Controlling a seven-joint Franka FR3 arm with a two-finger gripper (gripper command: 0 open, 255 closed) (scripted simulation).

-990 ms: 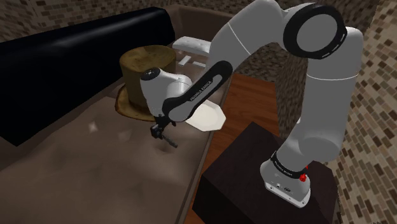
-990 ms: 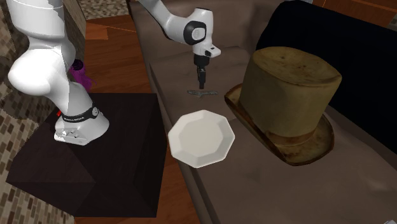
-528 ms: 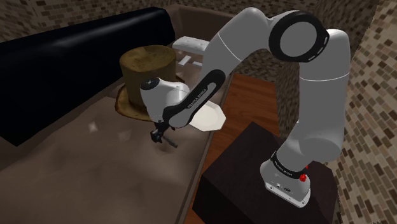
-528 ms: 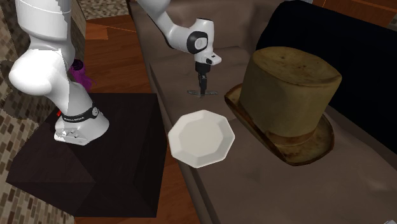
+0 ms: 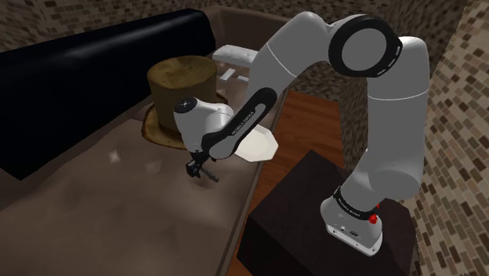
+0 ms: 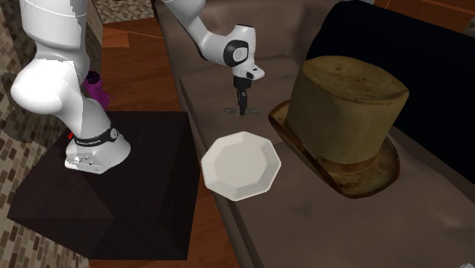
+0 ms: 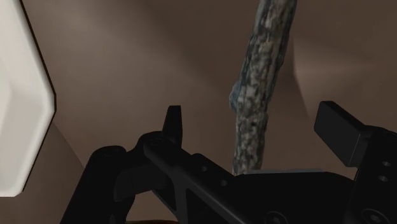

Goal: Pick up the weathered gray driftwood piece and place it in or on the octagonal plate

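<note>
The claw [image 7: 254, 122] hides one driftwood [image 7: 259, 89] end — the plate [image 7: 18, 95] is cropped.

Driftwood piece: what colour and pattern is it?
The driftwood piece is mottled grey with dark flecks and a bluish patch; clearest in the wrist view.

Mottled grey driftwood stick [image 7: 261, 83] lies near white octagonal plate [image 6: 242, 166].

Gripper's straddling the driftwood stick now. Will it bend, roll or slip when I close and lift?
Likely stiff: the driftwood looks woody and knobbly. Its rough, mottled surface should resist slipping. Being thin, it might roll if the open gripper touches one side first.
</note>
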